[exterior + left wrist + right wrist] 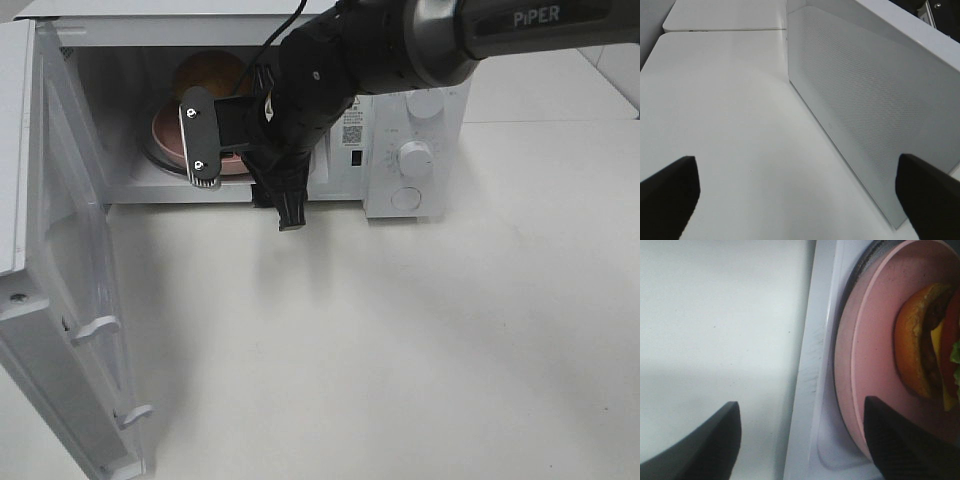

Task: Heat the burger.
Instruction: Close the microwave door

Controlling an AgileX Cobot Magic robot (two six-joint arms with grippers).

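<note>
Nearest thing, at about 8 o'clock in the overhead view, is the microwave door [60, 300], swung wide out over the white bench [420, 340]. The left end effector [796, 175] hangs just beside that door with its fingers spread as wide as they go and nothing between them.

Further in, the right end effector [801, 405] is at the mouth of the microwave [410, 150], around 11 o'clock. Its fingers are well apart and grip nothing: one is over the bench, the other over the edge of the pink plate [875, 340].

Right at the back is the burger [912, 340], sitting on that plate inside the oven cavity.

My take on handling: it's a tall, soft stack of bun, lettuce, tomato and patty, so a squeeze would probably squash it or make the layers slide. I wouldn't grab the bun at all. Pinch the plate rim at its near edge instead. The plate looks stiff but smooth, so maybe a bit slippery, and I'd keep it level.

Count: one burger, one plate, one microwave with one door, and two dials plus a round button on the panel at 1 o'clock.
</note>
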